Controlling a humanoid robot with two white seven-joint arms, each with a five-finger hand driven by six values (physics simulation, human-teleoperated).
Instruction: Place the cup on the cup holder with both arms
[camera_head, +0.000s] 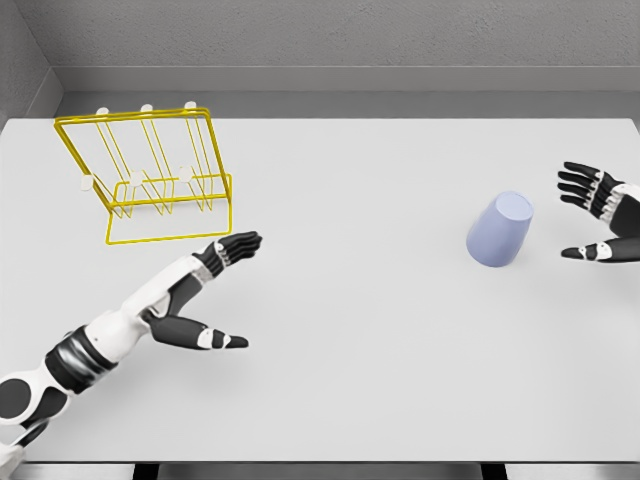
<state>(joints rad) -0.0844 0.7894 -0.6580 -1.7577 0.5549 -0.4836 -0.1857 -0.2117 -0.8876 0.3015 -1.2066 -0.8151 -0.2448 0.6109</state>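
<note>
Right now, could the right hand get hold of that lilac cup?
Probably yes. The right hand is open just right of the cup, fingers spread toward it, with only bare table between them. Nothing blocks the way.

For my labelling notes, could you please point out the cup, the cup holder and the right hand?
cup (499, 232): head view, on its lavender side wall.
cup holder (132, 119): head view, on the yellow top rail.
right hand (607, 212): head view, on the palm.

The left arm reaches in from the lower left, its left hand (205, 290) flat with fingers (240, 243) stretched out and thumb apart. The right hand (605, 215) shows at the right edge, fingers spread wide, holding nothing.
</note>
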